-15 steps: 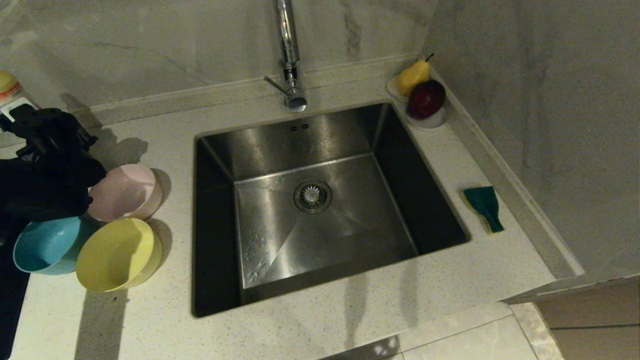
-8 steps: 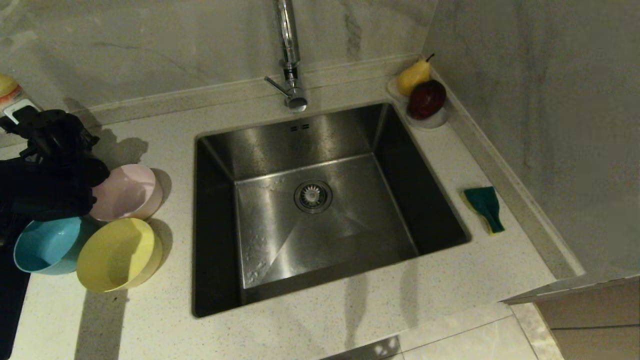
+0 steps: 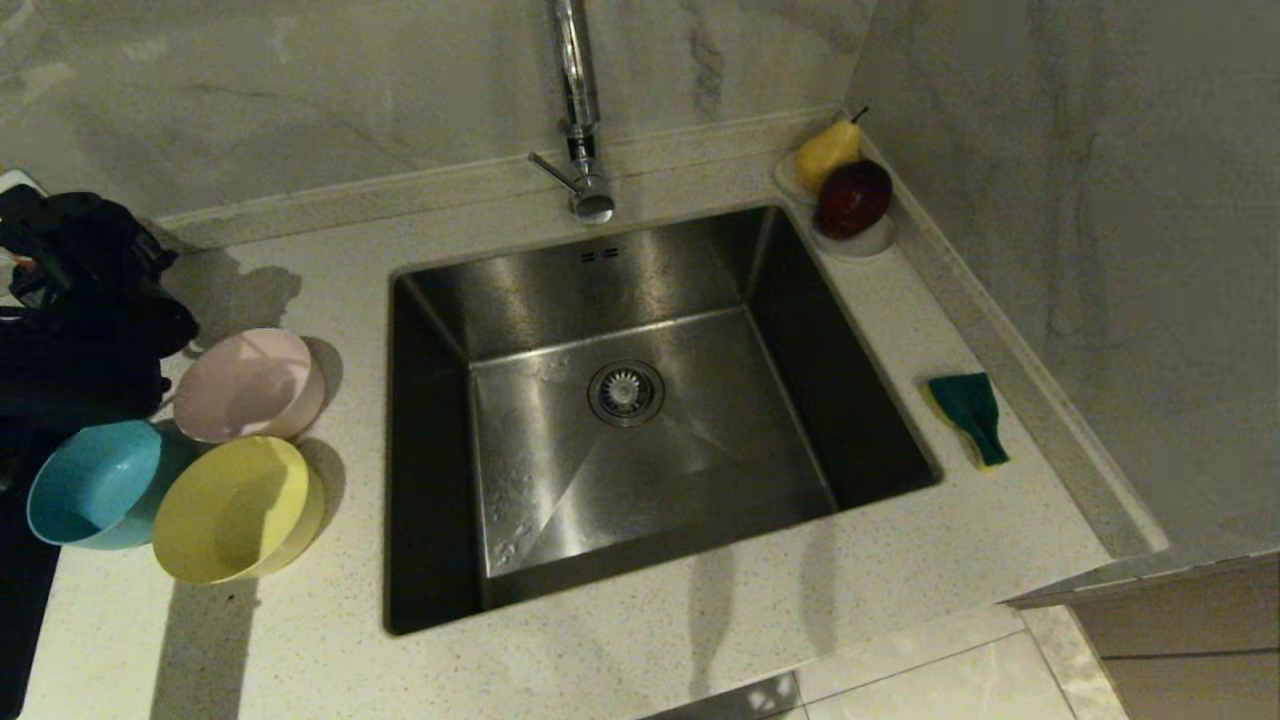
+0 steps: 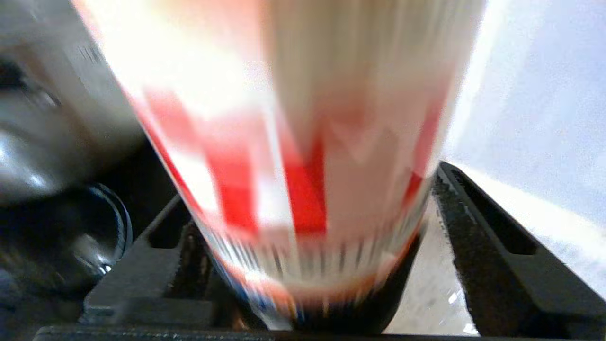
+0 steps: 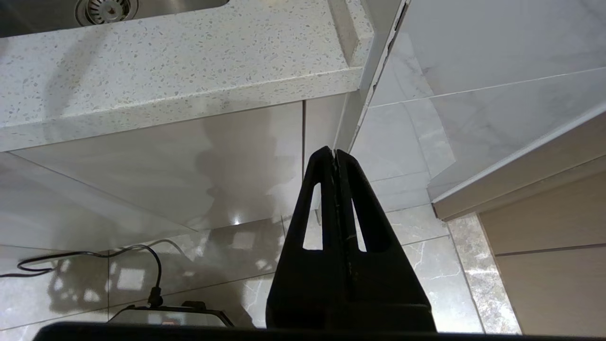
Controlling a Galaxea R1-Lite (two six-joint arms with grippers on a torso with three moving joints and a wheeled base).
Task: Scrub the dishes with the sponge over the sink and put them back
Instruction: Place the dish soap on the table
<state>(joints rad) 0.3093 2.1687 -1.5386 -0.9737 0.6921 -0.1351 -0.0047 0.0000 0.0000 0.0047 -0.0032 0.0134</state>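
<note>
1. My right gripper (image 5: 335, 156) hangs parked below the counter edge, its fingers pressed together on nothing.
2. Nearest me at the lower left of the head view sits the yellow bowl (image 3: 238, 509), touching the light blue bowl (image 3: 95, 484) to its left.
3. Just behind them stands the pale pink bowl (image 3: 248, 385), tilted on the counter (image 3: 700, 640).
4. My left gripper (image 4: 312, 265) is at the far left edge of the head view, above the bowls; its fingers (image 4: 478, 237) stand spread wide on either side of a blurred red-and-white bottle (image 4: 303, 142), and I cannot tell whether they touch it.
5. The sink (image 3: 640, 400) fills the middle, bare down to its drain strainer (image 3: 626, 392).
6. The sponge (image 3: 968, 415) lies green face up at centre right, beside the sink's rim.
7. At the upper right, a pear (image 3: 826, 150) and a dark red fruit (image 3: 852, 198) rest on white saucers (image 3: 870, 243); the tap (image 3: 578, 110) rises at top centre.
</note>
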